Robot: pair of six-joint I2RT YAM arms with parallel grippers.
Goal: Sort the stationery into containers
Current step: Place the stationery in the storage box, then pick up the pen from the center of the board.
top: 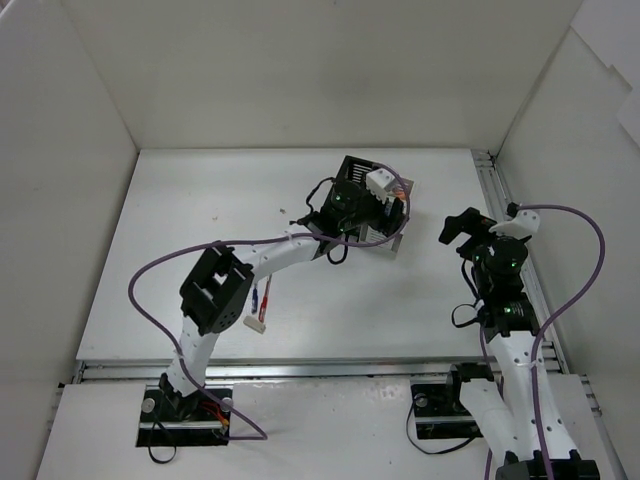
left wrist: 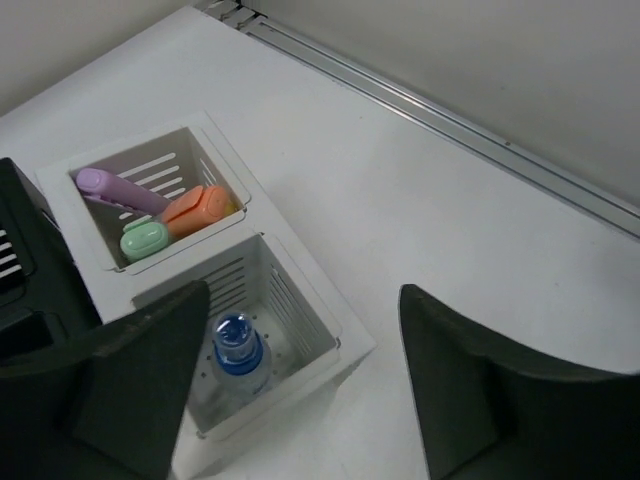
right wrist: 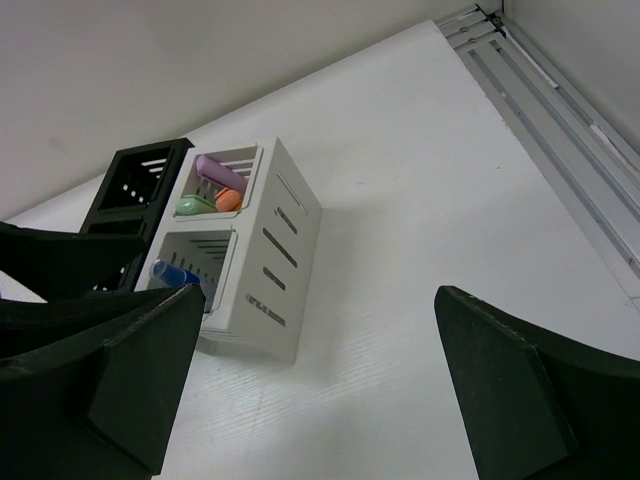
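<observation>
**Left gripper open above the white box, right gripper idle**

The left gripper (left wrist: 300, 335) hangs over the white box (left wrist: 300, 305) with its jaws spread wide and nothing between them. The tube (left wrist: 238, 345), clear with a blue cap, stands in the box's near compartment, below the gripper and close to its left finger (left wrist: 140, 380). It is not touched by either finger. The far compartment holds a purple marker (left wrist: 120, 188), an orange one (left wrist: 200, 208) and a green one (left wrist: 145, 240). The black box (right wrist: 130, 190) sits against the white box on its far side from the right arm.

The right gripper (right wrist: 320, 300) is also spread open and empty. It is off to the right of both boxes and apart from them, and it faces them across bare table (top: 180, 250).

Beside the left arm's elbow, a blue pen (top: 258, 298) and a red pen (top: 267, 296) lie side by side on the table. A small white eraser (top: 255, 325) lies just near of them. All three are well apart from both grippers.
</observation>
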